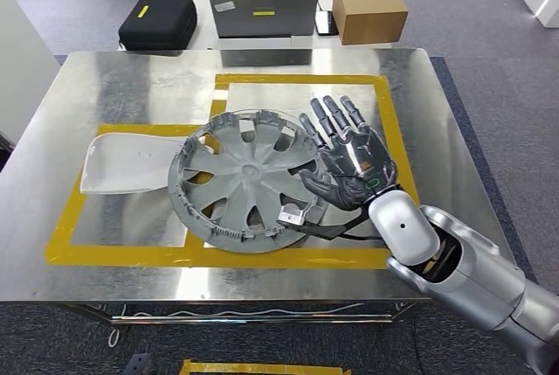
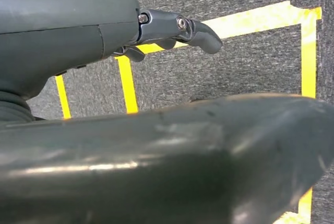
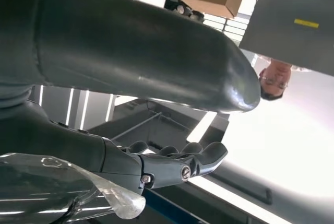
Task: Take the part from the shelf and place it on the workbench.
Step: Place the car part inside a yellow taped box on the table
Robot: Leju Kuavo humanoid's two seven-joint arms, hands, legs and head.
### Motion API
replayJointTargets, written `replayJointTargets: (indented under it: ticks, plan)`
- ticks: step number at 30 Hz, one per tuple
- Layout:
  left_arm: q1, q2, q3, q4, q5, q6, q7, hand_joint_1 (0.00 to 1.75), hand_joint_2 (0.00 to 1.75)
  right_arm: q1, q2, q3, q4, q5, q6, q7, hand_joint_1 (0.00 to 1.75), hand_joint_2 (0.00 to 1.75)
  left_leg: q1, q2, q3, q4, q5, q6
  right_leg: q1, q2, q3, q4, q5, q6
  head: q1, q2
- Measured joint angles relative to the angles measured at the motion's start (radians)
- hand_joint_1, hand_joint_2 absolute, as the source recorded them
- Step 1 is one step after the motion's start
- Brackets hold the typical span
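On the steel counter (image 1: 119, 86), inside the yellow tape frame (image 1: 197, 257), the grey wheel cover (image 1: 247, 181) lies flat, overlapping a clear plastic sheet (image 1: 128, 161). The right robot hand (image 1: 349, 161) hovers at its rim, fingers spread, released. Placement looks done; the next move is to withdraw clear. The left robot hand (image 2: 177, 28) hangs over carpet, holding nothing, fingers loosely apart.

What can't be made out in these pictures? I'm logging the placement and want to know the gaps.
- Head view: right hand covers the wheel cover rim; contact unclear.
- Head view: wheel cover overlaps one end of the clear plastic part.
- Head view: the person behind the laptop is cut off by the top edge.
- Left wrist view: left hand blocks the floor.
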Motion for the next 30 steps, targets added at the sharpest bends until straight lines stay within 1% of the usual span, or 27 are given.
replayJointTargets:
  ticks: [5,13,19,25,30]
  plan:
    - [0.000,-0.001,0.005,0.000,0.009,-0.006,-0.013,0.00,0.00,-0.003,-0.019,0.016,-0.047,0.014,-0.030,0.009,0.00,0.00,0.000,0.000,0.000,0.000,0.000,0.000,0.000,0.000,0.000,0.000,0.000,0.000,0.000,0.000]
    - [0.000,-0.002,0.010,0.000,0.014,-0.015,-0.033,0.00,0.00,0.011,-0.021,0.049,-0.095,0.037,-0.107,0.026,0.00,0.00,0.000,0.000,0.000,0.000,0.000,0.000,0.000,0.000,0.000,0.000,0.000,0.000,0.000,0.000]
    - [0.000,-0.002,0.012,0.002,0.022,-0.003,-0.034,0.00,0.00,0.045,-0.021,0.055,-0.106,0.058,-0.157,0.047,0.00,0.00,0.000,0.000,0.000,0.000,0.000,0.000,0.000,0.000,0.000,0.000,0.000,0.000,0.000,0.000]
    - [0.000,-0.001,0.013,0.003,0.033,0.006,-0.032,0.00,0.00,0.076,-0.021,0.053,-0.110,0.071,-0.181,0.057,0.00,0.00,-0.001,0.000,0.000,0.001,-0.001,0.001,-0.001,0.000,0.000,-0.001,0.000,0.001,0.000,0.000]
    - [0.000,0.003,0.014,0.004,0.048,0.021,-0.031,0.00,0.00,0.126,-0.021,0.038,-0.116,0.090,-0.223,0.075,0.00,0.00,-0.003,-0.001,-0.001,0.004,-0.002,0.004,-0.003,0.000,0.000,-0.001,0.001,0.003,0.000,0.000]
